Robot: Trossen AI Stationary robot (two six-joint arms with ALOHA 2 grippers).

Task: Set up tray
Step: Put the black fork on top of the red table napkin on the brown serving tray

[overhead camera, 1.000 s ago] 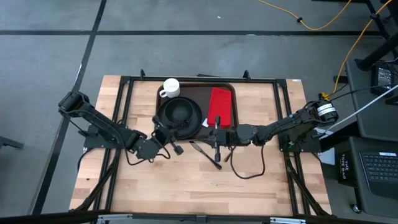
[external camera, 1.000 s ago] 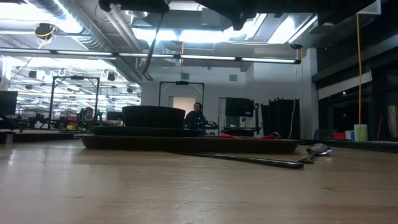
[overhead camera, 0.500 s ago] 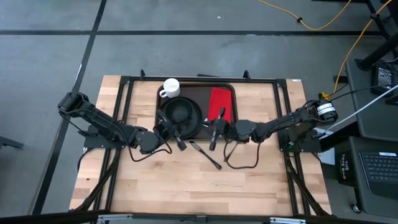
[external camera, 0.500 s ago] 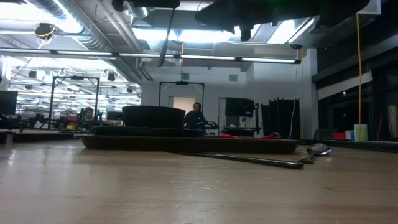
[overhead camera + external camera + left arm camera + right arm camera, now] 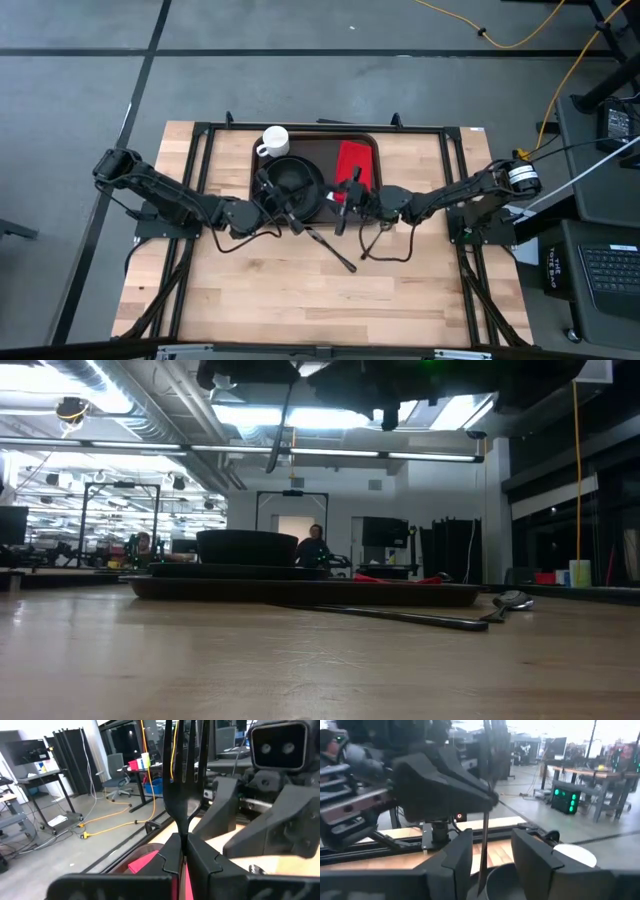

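**Fork changes hands at the tray's near edge**

Over the last second both arms have drawn in toward the tray [image 5: 318, 150] and toward each other, and the right gripper [image 5: 492, 851] has let its fingers part.

Nearest, on the bare table [image 5: 300, 300] in front of the tray, a spoon [image 5: 510, 599] lies with a second long utensil beside it, both off the tray.

Just past them, over the tray's near rim, the left gripper [image 5: 182, 857] is clamped tight on the handle of a black fork [image 5: 182, 775], tines up. The right gripper faces it. A thin dark shaft, probably that fork seen edge-on, stands between its spread fingers without clearly touching either.

On the tray a black plate [image 5: 290, 180] sits at the left, a red napkin [image 5: 353, 165] at the right, and a white mug [image 5: 273, 140] at the far left corner.

The task looks past halfway: crockery and napkin are placed, while the cutlery is not yet laid. The open room on the tray is narrow, mainly the strip between plate and napkin, and both grippers crowd the near rim. The table in front stays open for backing away.
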